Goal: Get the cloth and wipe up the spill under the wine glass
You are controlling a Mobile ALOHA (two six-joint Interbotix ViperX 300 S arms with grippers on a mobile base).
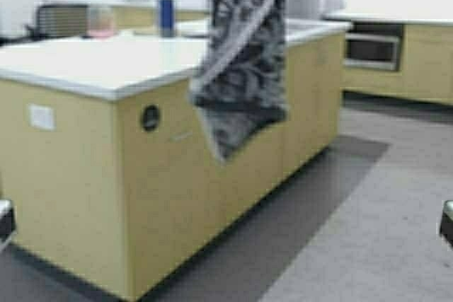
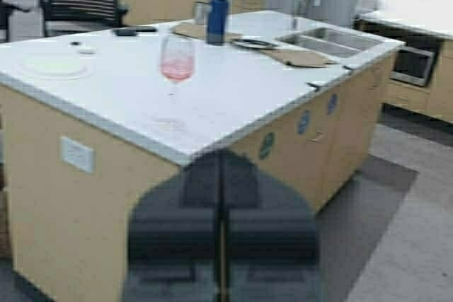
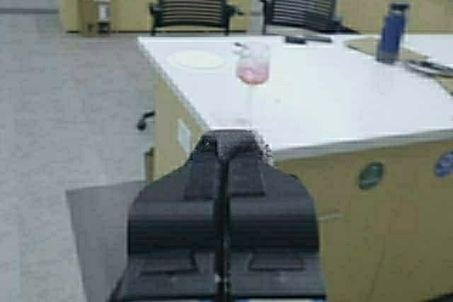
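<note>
Cloth (image 1: 241, 54): soft woven fabric, matt, hanging in folds, dark ground with pale leaf pattern. Wine glass (image 2: 177, 61): clear glass, smooth, pinkish inside the bowl. Desk (image 2: 233, 97): top white, smooth, slight sheen; sides tan laminate-like panels, matt. Bottle (image 2: 217, 15): dark blue, smooth, material not determinable. Sink (image 2: 322, 37): metal, dull shine. Flat sheets (image 2: 301, 56) on the desk: tan, paper-like, matt. Left tool (image 2: 223, 231) and right tool (image 3: 223, 224): black, matt, plastic-like. Floor (image 1: 368, 231): grey, hard, smooth.
</note>
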